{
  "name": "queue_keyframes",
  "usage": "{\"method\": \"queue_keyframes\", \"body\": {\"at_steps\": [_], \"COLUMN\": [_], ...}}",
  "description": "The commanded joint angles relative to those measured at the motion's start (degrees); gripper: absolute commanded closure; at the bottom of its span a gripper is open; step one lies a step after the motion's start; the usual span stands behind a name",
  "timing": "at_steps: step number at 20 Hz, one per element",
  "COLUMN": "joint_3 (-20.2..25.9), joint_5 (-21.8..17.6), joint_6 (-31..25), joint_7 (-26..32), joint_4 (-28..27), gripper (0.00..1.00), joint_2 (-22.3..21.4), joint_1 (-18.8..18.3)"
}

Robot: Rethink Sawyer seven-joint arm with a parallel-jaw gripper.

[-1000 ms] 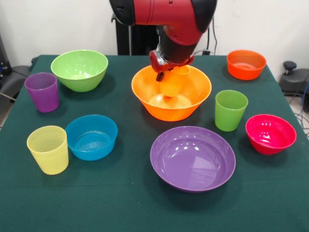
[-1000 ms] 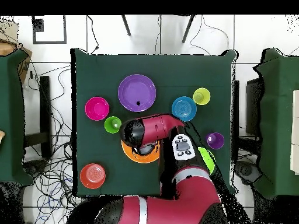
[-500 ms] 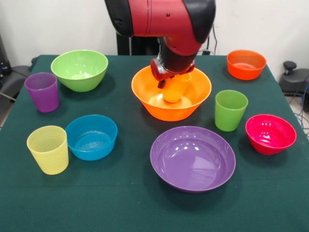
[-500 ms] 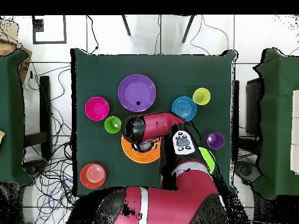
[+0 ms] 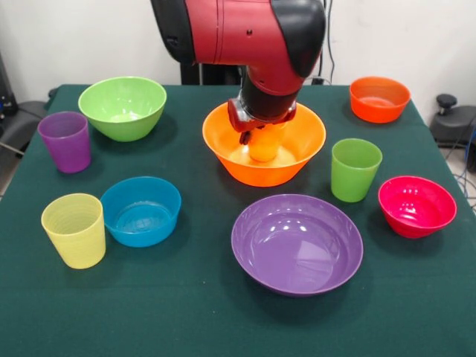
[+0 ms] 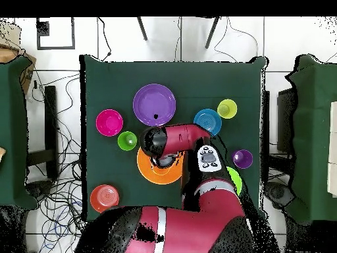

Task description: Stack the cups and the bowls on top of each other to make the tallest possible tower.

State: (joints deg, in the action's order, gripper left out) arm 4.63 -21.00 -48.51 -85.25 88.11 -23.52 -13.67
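Mid-placement: orange cup (image 5: 265,145) held low inside the big orange bowl (image 5: 227,152), mouth up, base near the bowl floor; touching or not, can't tell. No tower yet, everything else single on the table (image 5: 186,312).

Left to right, front view:
- purple cup (image 5: 65,141) at left edge, yellow cup (image 5: 74,230) nearer the front
- green bowl (image 5: 123,107) at back left, blue bowl (image 5: 141,210) just beside the yellow cup
- big orange bowl in the middle, purple bowl (image 5: 297,243) in front of it, apart
- green cup (image 5: 355,169) right of the big bowl
- red-orange bowl (image 5: 379,98) at back right, pink bowl (image 5: 416,206) at right front

Next move, as judged: seat the cup flat in the bowl centre, release, lift straight up clear of the rim. Cup in the base bowl looks like a poor foundation if the purple bowl is meant to go above.

Arm (image 5: 245,33) down from above, wrist tilted over the bowl centre; overhead view agrees, wrist over the bowl. Gripper (image 5: 256,134) closed on the cup's rim, fingers mostly hidden by the wrist.
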Motion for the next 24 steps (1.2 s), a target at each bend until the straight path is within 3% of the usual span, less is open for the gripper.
{"method": "queue_keyframes", "body": {"at_steps": [1, 11, 24], "joint_3": [0.7, -0.6, -4.2], "joint_5": [0.3, 0.2, 0.1], "joint_6": [9.6, 12.8, 12.9], "joint_7": [-11.6, -11.4, -13.9], "joint_4": [-1.7, 1.4, -1.4], "gripper": [1.00, 1.00, 1.00], "joint_2": [2.3, 1.2, 4.4], "joint_1": [1.2, 2.2, 6.3]}}
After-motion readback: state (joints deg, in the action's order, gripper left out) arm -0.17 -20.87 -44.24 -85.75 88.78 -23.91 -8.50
